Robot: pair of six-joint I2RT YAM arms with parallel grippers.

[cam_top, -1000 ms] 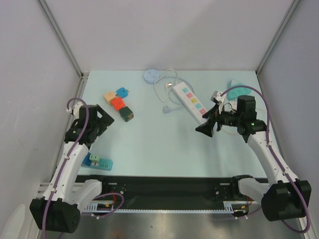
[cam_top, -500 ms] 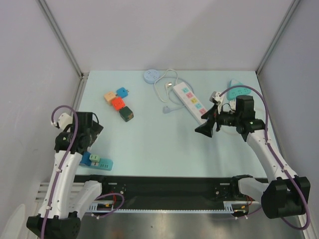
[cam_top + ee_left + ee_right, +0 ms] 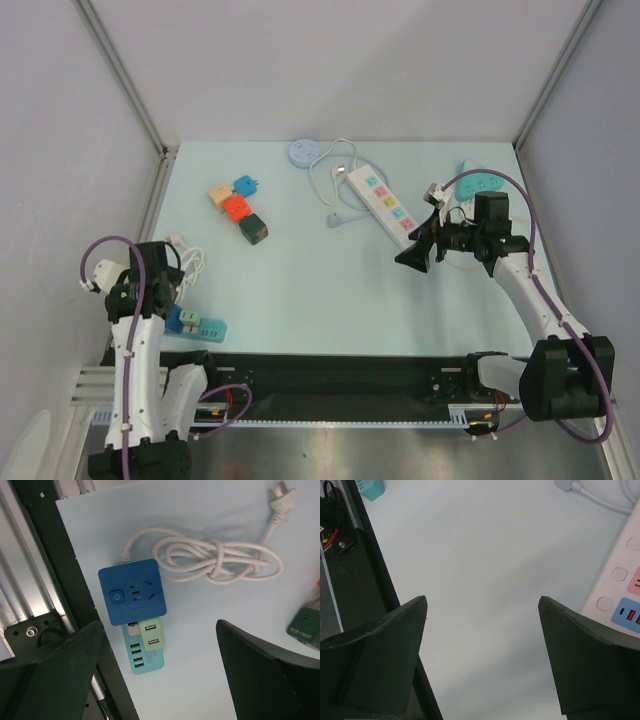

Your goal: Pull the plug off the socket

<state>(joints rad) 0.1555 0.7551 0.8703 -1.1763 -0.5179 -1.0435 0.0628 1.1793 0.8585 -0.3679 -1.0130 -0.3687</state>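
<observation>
Left gripper [image 3: 160,624], released, hangs over the pale green plug [image 3: 150,635] seated in the teal socket block [image 3: 145,664] beside the blue socket cube [image 3: 132,592]: you are at approach, so descend and clamp the plug; right gripper [image 3: 412,257] is likewise released.

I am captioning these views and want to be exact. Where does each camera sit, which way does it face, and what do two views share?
Top external: fixed above and behind the arms, looking down on the table; both arms show, left gripper and right gripper open.
Left wrist: faces down at a blue socket cube and coiled white cable, between its own fingers.
Right wrist: faces down at the table and the white power strip's edge, between its own fingers.
Shared: top and left wrist both show the blue socket cube.
</observation>
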